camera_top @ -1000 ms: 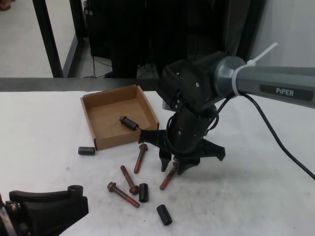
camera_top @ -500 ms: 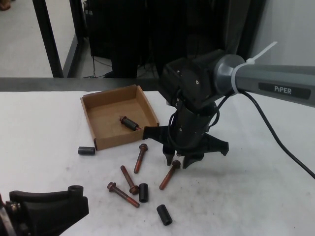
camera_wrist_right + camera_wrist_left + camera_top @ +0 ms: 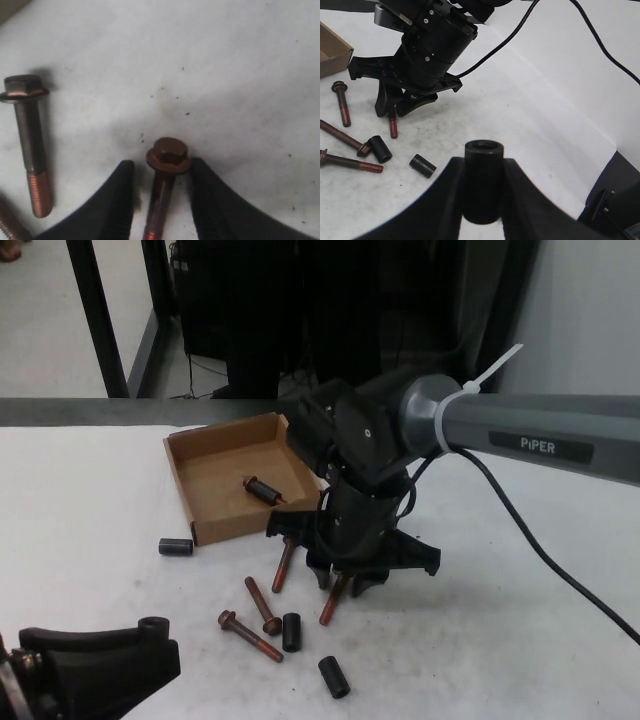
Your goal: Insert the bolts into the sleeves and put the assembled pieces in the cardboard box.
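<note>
While the left gripper (image 3: 483,167) hovers high over the near left of the bench (image 3: 520,640), its claw is clamped on a held sleeve (image 3: 483,192), black, with its hollow end showing. Farther in, a lone sleeve (image 3: 175,546) lies just beside the front left corner of the cardboard box (image 3: 245,524). On the box floor rests one assembled piece (image 3: 263,489). In front of the box lie three loose bolts: one (image 3: 283,562) near the front wall, a second (image 3: 260,600) and a third (image 3: 251,635) nearer the camera. A loose sleeve (image 3: 291,631) lies just beside the second bolt's head, and another sleeve (image 3: 334,677) lies nearer still. Right of these, the right gripper (image 3: 345,583) points down at the bench, its claw spread and straddling a fourth bolt (image 3: 167,154) that lies flat, a gap showing beside the shank.
</note>
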